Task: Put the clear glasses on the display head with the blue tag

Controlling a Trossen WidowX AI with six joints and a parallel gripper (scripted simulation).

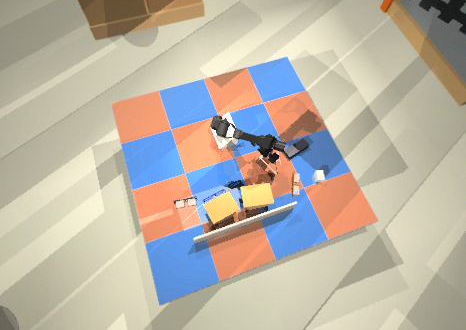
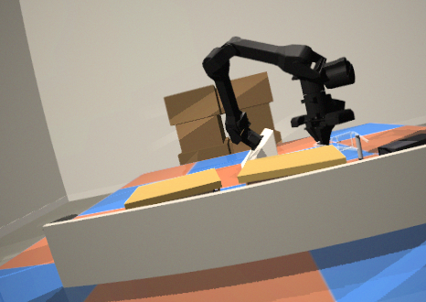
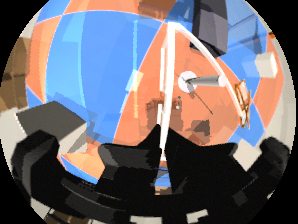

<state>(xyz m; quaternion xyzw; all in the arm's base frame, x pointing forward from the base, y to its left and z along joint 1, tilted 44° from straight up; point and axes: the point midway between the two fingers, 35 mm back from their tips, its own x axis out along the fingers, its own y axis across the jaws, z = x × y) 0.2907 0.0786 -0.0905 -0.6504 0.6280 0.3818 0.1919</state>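
Observation:
My gripper (image 2: pixel 323 139) is shut on the clear glasses (image 2: pixel 344 139), holding them by the frame just behind the right display head (image 2: pixel 292 162). In the wrist view the glasses (image 3: pixel 166 90) show as thin white lines running out from the fingers (image 3: pixel 161 156). From above, the gripper (image 1: pixel 270 159) hangs over the orange tile behind the right head (image 1: pixel 257 196). The left head (image 1: pixel 220 206) stands beside it, apart from the gripper. Both heads show flat yellow tops. I cannot tell which head carries the blue tag.
A long white wall (image 1: pixel 245 222) stands in front of the heads. Other glasses lie on the mat: a dark pair (image 1: pixel 185 202), a blue pair (image 1: pixel 219 192), an orange pair (image 1: pixel 295 182). A dark case (image 1: pixel 297 149), a white cube (image 1: pixel 319 176) and a grey post (image 2: pixel 359 147) are nearby.

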